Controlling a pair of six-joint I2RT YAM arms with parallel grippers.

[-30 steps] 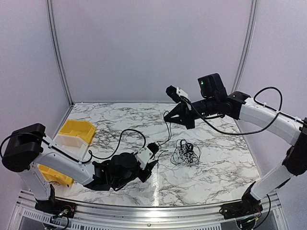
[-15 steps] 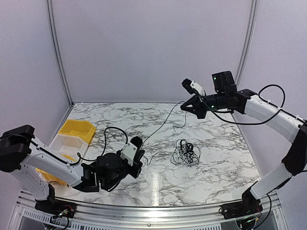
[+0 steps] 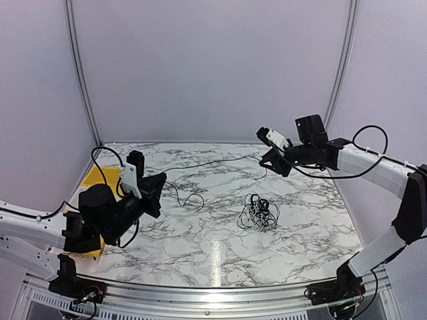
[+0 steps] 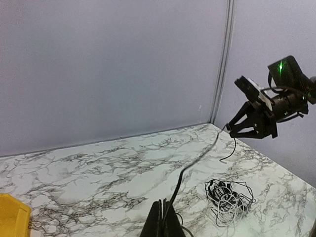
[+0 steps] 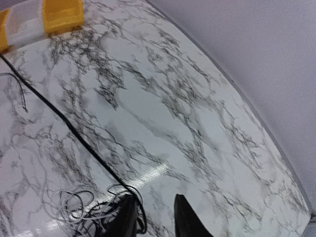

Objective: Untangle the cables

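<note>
A: How does the left gripper (image 4: 162,221) stand?
B: Clamped tight on a black strand (image 3: 213,161) stretching to the right gripper (image 5: 154,201).
A: And that one?
B: Jaws slightly apart, with the strand beside one finger; whether it grips is unclear. The clump (image 3: 259,212) lies on the table (image 3: 307,230), below the right gripper.

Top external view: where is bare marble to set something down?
Free: the near strip of the white marble tabletop before the tangled clump of thin cables, and the far strip behind the strung black cable. Crowded: the centre, and the left edge by the yellow plastic bin.
</note>
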